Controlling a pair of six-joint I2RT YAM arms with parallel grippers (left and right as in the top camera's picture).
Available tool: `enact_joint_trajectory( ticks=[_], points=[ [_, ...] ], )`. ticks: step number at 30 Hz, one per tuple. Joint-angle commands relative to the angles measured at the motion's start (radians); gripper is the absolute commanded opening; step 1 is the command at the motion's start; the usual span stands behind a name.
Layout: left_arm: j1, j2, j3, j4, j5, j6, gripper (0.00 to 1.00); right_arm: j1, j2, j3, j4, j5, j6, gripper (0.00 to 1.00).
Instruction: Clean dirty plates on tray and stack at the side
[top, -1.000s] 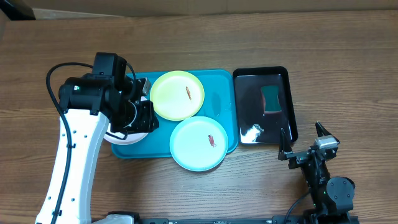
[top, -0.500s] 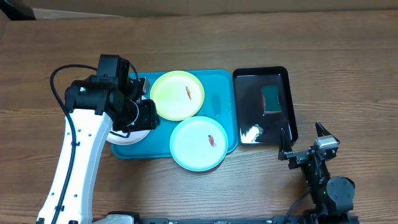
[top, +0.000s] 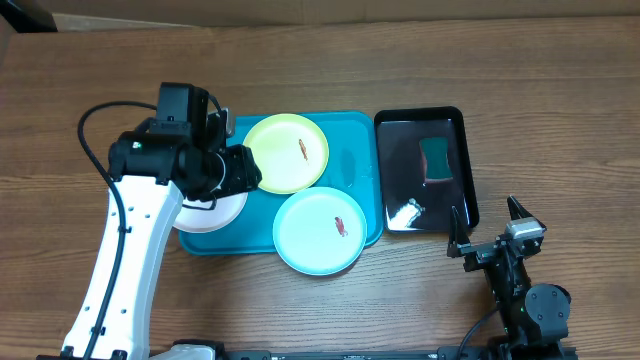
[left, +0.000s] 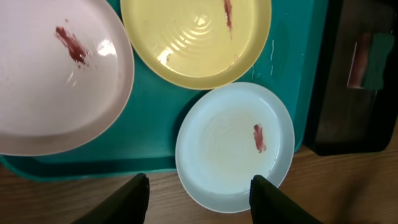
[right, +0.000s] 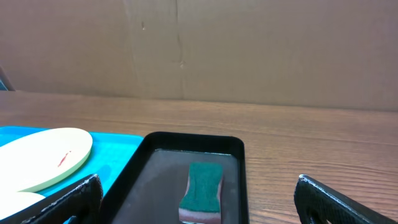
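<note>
The turquoise tray holds three smeared plates: a white one at its left, partly under my left arm, a yellow-green one at the back, and a light blue one overhanging the front rim. My left gripper is open and empty, hovering above the tray between the white and yellow-green plates. The left wrist view shows the white plate, yellow-green plate, light blue plate and the open fingers. My right gripper is open and empty, held well above the table at the front right.
A glossy black tray right of the turquoise tray holds a green sponge, also in the right wrist view. Bare wood table lies around. A cardboard wall stands behind.
My left gripper has moved slightly back, uncovering more of the white plate. The right arm has not moved.
</note>
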Motion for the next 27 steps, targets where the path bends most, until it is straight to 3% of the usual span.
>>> enact_joint_trajectory(
  ticks=[1,16,27],
  points=[
    [-0.01,0.0,-0.059,0.017,-0.021,-0.041,0.54,-0.001,-0.002,-0.01,0.006,0.007,-0.003,1.0],
    [-0.048,0.0,-0.272,0.154,-0.019,-0.048,0.53,-0.001,-0.002,-0.01,0.006,0.007,-0.003,1.0],
    [-0.222,0.001,-0.314,0.161,-0.17,-0.208,0.55,-0.001,-0.002,-0.01,0.006,0.007,-0.003,1.0]
  ],
)
